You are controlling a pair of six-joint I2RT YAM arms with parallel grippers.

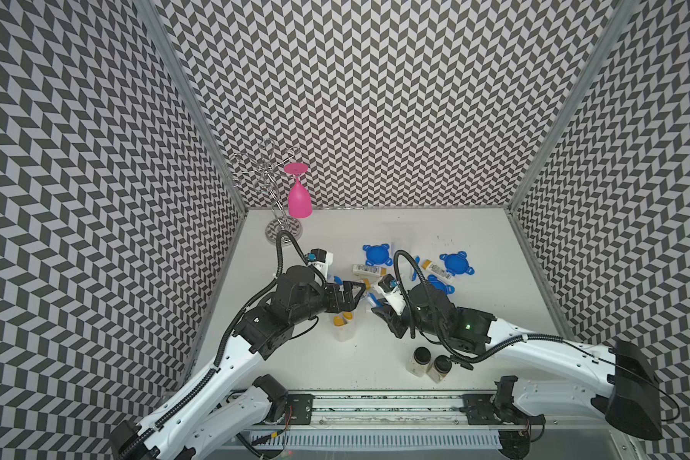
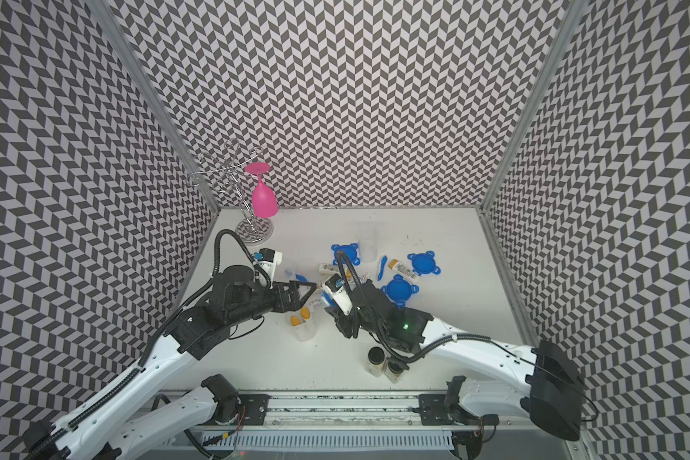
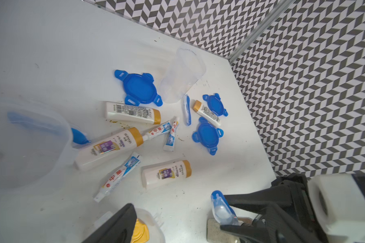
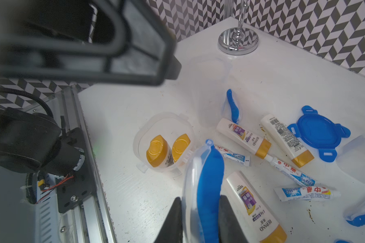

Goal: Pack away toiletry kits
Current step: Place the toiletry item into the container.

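Note:
A clear tub [image 1: 343, 330] stands upright near the table's middle with two gold-capped white bottles [image 4: 164, 149] inside. My left gripper [image 1: 353, 295] hovers just above and behind it, open and empty; one of its fingers [image 3: 118, 225] shows over the tub's rim. My right gripper [image 4: 200, 214] is shut on a blue toothbrush [image 4: 209, 178] in a clear sleeve, held tilted beside the tub. Several bottles [image 3: 133, 112], toothpaste tubes [image 3: 118, 176], another toothbrush [image 3: 187, 109] and three blue lids [image 3: 139, 88] lie scattered behind. An empty tub [image 3: 183, 71] stands beside the lids.
A pink wine glass [image 1: 299, 199] hangs on a chrome rack [image 1: 283, 231] in the back left corner. Two black-capped jars [image 1: 431, 362] stand near the front edge, under the right arm. Another clear tub [image 3: 25, 147] is close to the left wrist camera.

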